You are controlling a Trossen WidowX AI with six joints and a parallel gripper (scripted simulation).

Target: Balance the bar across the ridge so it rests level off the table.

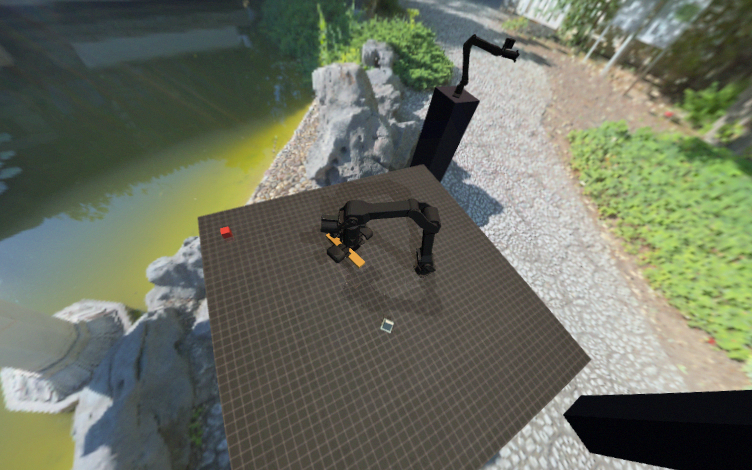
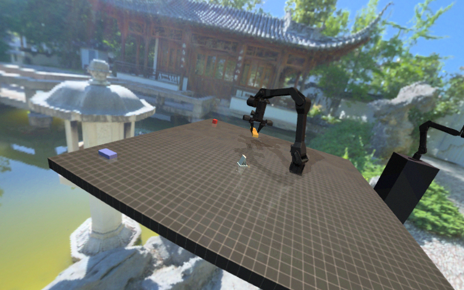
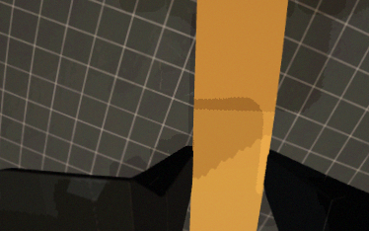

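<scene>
My gripper is shut on the orange bar and holds it in the air above the table, well behind the ridge. In the wrist view the bar runs straight up between the two dark fingers. The ridge is a small pale wedge standing on the gridded table, nearer the table's middle and apart from the bar.
A small red cube lies near the far left corner. A purple block lies near the left edge in the exterior view. A black pedestal with a second arm stands off the table.
</scene>
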